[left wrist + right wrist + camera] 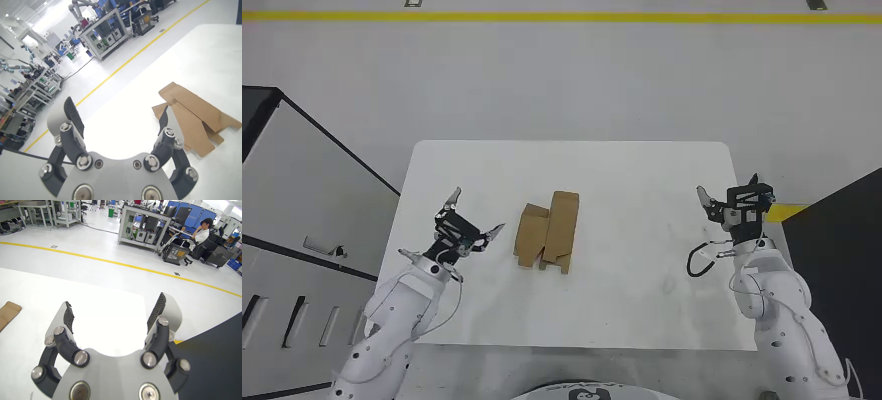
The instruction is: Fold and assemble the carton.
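Left side of the table (642, 180), about halfway back: my left gripper (474, 214) hangs low over the white top. Its claw is spread wide with nothing between the pads. It points past the carton toward the table's far edge, which I take as lined up for an approach rather than parked.

Far right, at the table's right edge: my right gripper (732, 192) is also splayed wide and empty. It sits well apart from the work. My guess is that it is held out there to leave the middle free until a second hold is needed.

Mid-table, a little left of centre: the carton (547, 232) is a flattened brown blank with its long side running near to far. It lies just right of the left gripper and is not touched by it. Its panels lie doubled over one another. In the left wrist view one fold stands slightly proud of the surface like a low tent, and short flaps poke out toward the near side.

Judgement: no fold has been made yet, so the task is at its start. Flat board gives fingers little to get under. The raised fold or a protruding flap looks like the sensible purchase, and the left arm is better placed for it. The risk is that the blank skates across the smooth top when pushed.

Far: bare table, then floor with a yellow line (562, 16).
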Controlling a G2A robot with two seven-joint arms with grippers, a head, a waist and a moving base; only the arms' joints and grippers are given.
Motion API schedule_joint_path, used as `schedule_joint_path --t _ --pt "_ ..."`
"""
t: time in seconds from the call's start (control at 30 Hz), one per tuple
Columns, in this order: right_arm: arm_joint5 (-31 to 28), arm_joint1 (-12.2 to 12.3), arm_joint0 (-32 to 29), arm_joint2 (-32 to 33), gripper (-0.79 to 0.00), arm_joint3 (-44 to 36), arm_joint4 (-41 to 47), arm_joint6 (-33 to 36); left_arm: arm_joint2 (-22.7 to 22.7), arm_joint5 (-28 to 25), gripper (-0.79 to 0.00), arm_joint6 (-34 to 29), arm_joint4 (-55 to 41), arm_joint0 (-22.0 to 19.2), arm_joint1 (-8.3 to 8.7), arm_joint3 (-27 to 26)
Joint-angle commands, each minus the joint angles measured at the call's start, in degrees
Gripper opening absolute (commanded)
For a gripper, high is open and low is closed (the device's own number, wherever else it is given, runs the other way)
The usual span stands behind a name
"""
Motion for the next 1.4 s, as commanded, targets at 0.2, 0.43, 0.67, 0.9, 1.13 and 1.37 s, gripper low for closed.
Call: schedule_joint_path --t 0.2,0.43,0.67,0.9,1.13,1.37 --pt "0.0 0.0 0.0 0.0 0.000 0.0 0.0 0.0 2.1 0.9 0.000 -1.3 10.1 0.3 0.17 -1.2" --pt "0.0 0.0 0.0 0.0 0.000 0.0 0.0 0.0 4.3 0.8 0.000 -0.9 16.7 0.3 0.35 -1.6" --pt "0.0 0.0 0.0 0.0 0.000 0.0 0.0 0.0 6.8 1.7 0.000 -2.7 26.8 -0.2 0.56 -1.8" --pt "0.0 0.0 0.0 0.0 0.000 0.0 0.0 0.0 7.1 1.8 0.000 -2.2 28.2 -0.2 0.62 -1.8" --pt "0.0 0.0 0.0 0.0 0.000 0.0 0.0 0.0 11.2 1.6 0.000 -4.5 34.7 0.6 0.54 -0.5" --pt "0.0 0.0 0.0 0.0 0.000 0.0 0.0 0.0 11.6 1.9 0.000 -5.8 34.0 0.4 0.38 -0.8"
